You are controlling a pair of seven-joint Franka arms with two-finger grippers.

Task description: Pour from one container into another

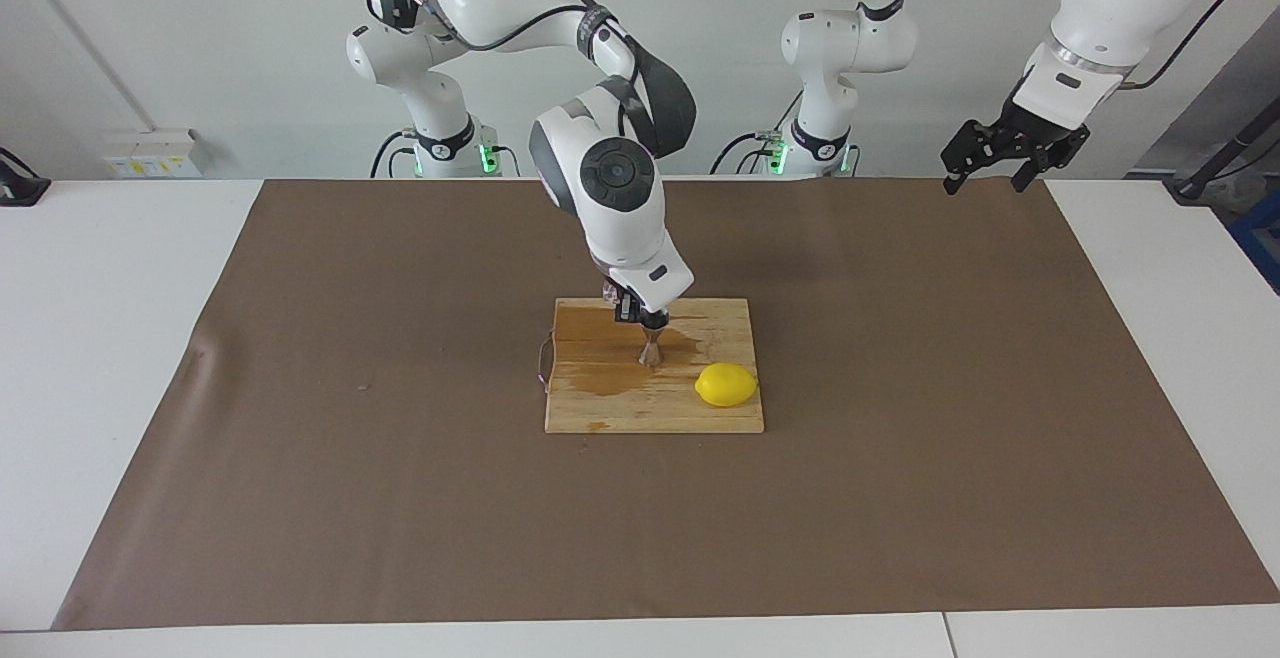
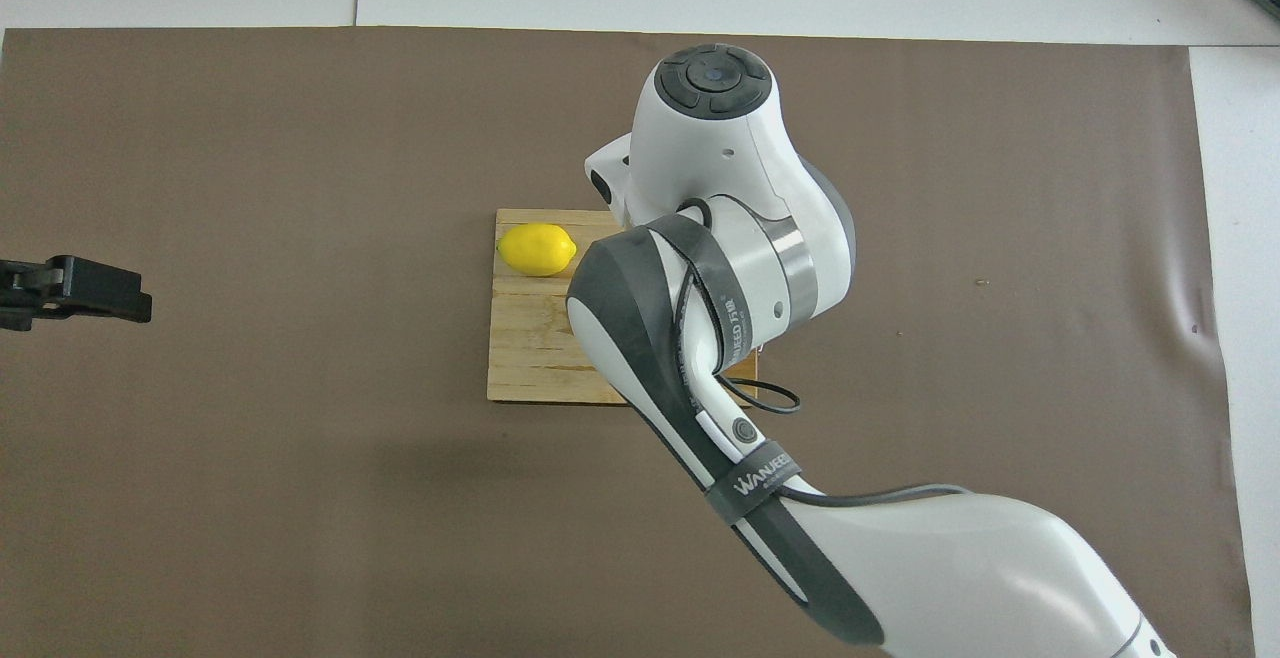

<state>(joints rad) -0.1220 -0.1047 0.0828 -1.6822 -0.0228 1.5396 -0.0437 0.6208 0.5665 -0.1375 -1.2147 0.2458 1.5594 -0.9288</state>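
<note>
One steel jigger [image 1: 651, 350] stands on the board [image 1: 600, 408] — right gripper [image 1: 650, 321] clamped on its top.

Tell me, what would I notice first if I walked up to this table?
Probably the bright yellow lemon on the wooden board in the middle of the brown mat. Right beside it, the right gripper reaches down onto a small shiny jigger standing in a wet patch on the board. The left gripper waits high over the mat's corner nearest the robots.
</note>
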